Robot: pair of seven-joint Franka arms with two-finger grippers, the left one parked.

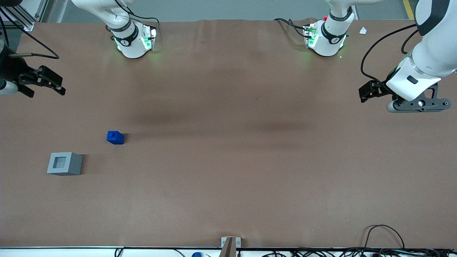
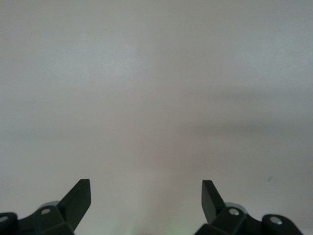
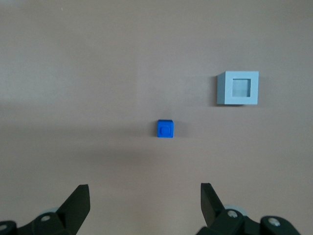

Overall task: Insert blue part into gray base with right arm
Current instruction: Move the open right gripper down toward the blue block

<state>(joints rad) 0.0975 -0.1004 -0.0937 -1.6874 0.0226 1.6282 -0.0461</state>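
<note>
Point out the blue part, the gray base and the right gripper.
blue part (image 1: 115,137), front view, its top face by the stud.
gray base (image 1: 65,164), front view, its top at the socket.
right gripper (image 3: 144,208), right wrist view, midway between its open fingertips.

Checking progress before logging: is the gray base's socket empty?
Empty: the gray base shows a bare recess; the blue part sits apart, gripper open.

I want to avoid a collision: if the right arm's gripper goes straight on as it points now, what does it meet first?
Probably only the brown table. The open black gripper points down; the small blue plastic block lies slightly ahead.
</note>
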